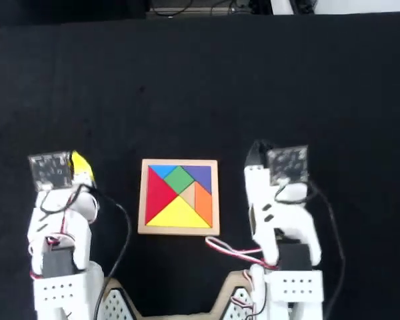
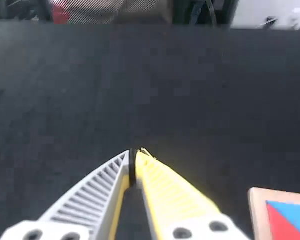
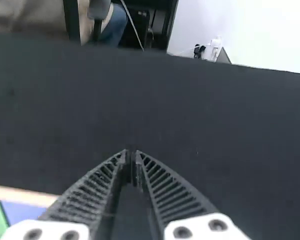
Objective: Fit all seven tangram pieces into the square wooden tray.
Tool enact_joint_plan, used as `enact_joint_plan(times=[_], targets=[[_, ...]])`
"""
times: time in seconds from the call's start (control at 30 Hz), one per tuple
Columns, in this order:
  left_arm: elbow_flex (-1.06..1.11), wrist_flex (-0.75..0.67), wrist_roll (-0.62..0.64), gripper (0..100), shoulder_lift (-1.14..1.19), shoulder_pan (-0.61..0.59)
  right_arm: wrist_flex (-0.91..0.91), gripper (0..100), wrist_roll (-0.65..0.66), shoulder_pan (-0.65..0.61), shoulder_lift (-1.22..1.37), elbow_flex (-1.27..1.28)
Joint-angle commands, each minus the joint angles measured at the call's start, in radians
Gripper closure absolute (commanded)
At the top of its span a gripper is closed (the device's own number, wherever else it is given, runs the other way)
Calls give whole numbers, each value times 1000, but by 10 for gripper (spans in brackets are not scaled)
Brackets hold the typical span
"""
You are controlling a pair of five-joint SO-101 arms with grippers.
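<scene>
Black cloth covers the table [image 1: 200, 87] from edge to edge, with both arms mounted along the lower edge of the high view. The square wooden tray [image 1: 142, 197] lies flat between them, just below the centre of the frame. A count of its contents gives seven: blue triangle [image 1: 162, 171] at upper left, green square [image 1: 180, 179] at top centre, purple piece [image 1: 201, 175] at upper right, large red triangle [image 1: 159, 195] on the left, large yellow triangle [image 1: 180, 215] along the bottom, orange piece [image 1: 203, 199] on the right, and a small tan triangle [image 1: 188, 195] in the middle. The pieces meet edge to edge and fill the recess, with no gap or raised corner that can be made out from this height. The left gripper [image 2: 134, 152], with one yellow finger, sits at the lower left of the high view beside the tray, well apart from it; its fingers are pressed together at the tips and carry nothing. The right gripper [image 3: 131, 152], at the lower right, is likewise closed on nothing and stands just off the tray's right rim. Assessment: the fitting appears complete, and no placement step looks outstanding. Whether each piece sits fully flush cannot be confirmed.
</scene>
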Motion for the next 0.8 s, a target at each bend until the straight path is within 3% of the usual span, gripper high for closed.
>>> enact_joint_plan(times=[0.0, 0.3, 0.6, 0.77], targets=[[22, 9, -31, 970, -54, -15, 94, 987, 34, 11, -104, 30], [30, 44, -32, 970, 52, 8, 199, 987, 31, 11, -139, 39], [30, 376, -219, 970, 49, 5, 497, 987, 31, 12, -139, 39], [22, 382, -192, 967, 48, -41, 460, 987, 29, 155, -140, 39]])
